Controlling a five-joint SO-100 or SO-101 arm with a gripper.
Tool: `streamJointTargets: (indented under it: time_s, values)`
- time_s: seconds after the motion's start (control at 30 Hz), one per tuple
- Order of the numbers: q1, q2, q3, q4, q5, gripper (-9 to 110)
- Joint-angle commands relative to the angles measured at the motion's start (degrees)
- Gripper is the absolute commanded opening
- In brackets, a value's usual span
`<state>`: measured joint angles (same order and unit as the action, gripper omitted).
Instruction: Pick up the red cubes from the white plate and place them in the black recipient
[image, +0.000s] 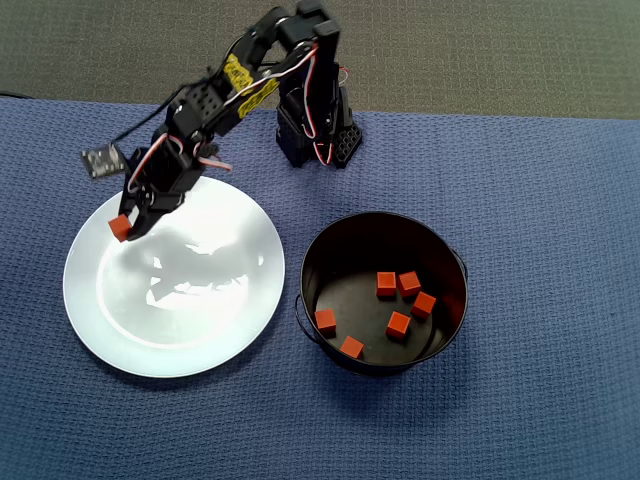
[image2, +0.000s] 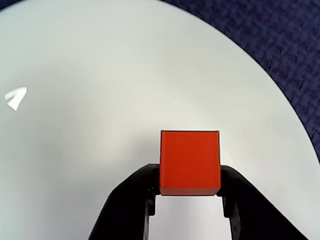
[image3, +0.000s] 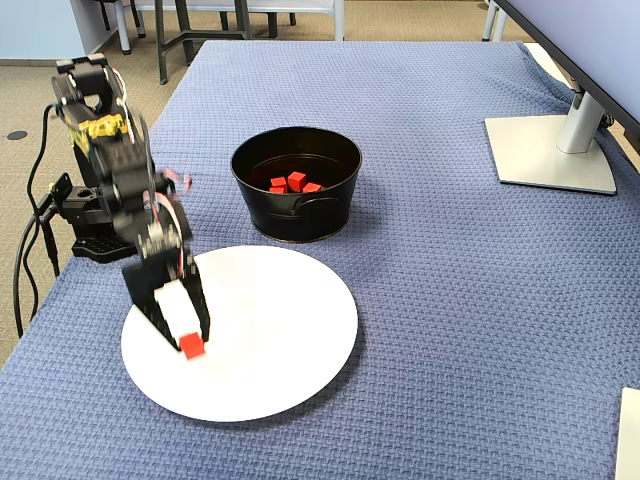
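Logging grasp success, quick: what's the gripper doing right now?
Gripper: closed on a red cube, over the white plate.

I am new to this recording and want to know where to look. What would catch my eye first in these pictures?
First, the gripper, shut on a red cube at the plate's upper left edge in the overhead view. Next, six more cubes lie in the black pot to the plate's right. The plate shows no other cubes.
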<state>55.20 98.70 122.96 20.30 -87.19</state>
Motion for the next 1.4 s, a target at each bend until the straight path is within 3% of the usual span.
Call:
streamJointTargets:
  time_s: [0.0, 0.2, 0.3, 0.43, 0.57, 0.73, 0.77, 0.83, 0.9, 1.03, 1.2, 1.37]
  values:
    - [-3.3, 11.8, -6.8, 8.3, 5.4, 0]
    - [-16.2, 21.4, -21.6, 30.4, 43.4, 0]
    - [-26.8, 23.3, -26.9, 41.5, 57.1, 0]
    - [-44.6, 24.4, -25.0, 46.2, 72.3, 0]
    - [-58.7, 23.9, -19.5, 42.6, 82.6, 0]
    - [-67.4, 19.7, -15.5, 34.5, 87.0, 0]
    - [-68.6, 18.1, -16.8, 35.0, 87.6, 5]
    - [-71.2, 16.2, -18.6, 37.9, 86.5, 31]
    - [-72.4, 17.1, -17.9, 39.7, 82.4, 41]
    - [-65.7, 23.7, -17.0, 42.3, 78.4, 39]
    - [-52.6, 38.2, -8.3, 44.6, 81.9, 21]
    - [-50.4, 49.8, 2.3, 52.8, 80.7, 15]
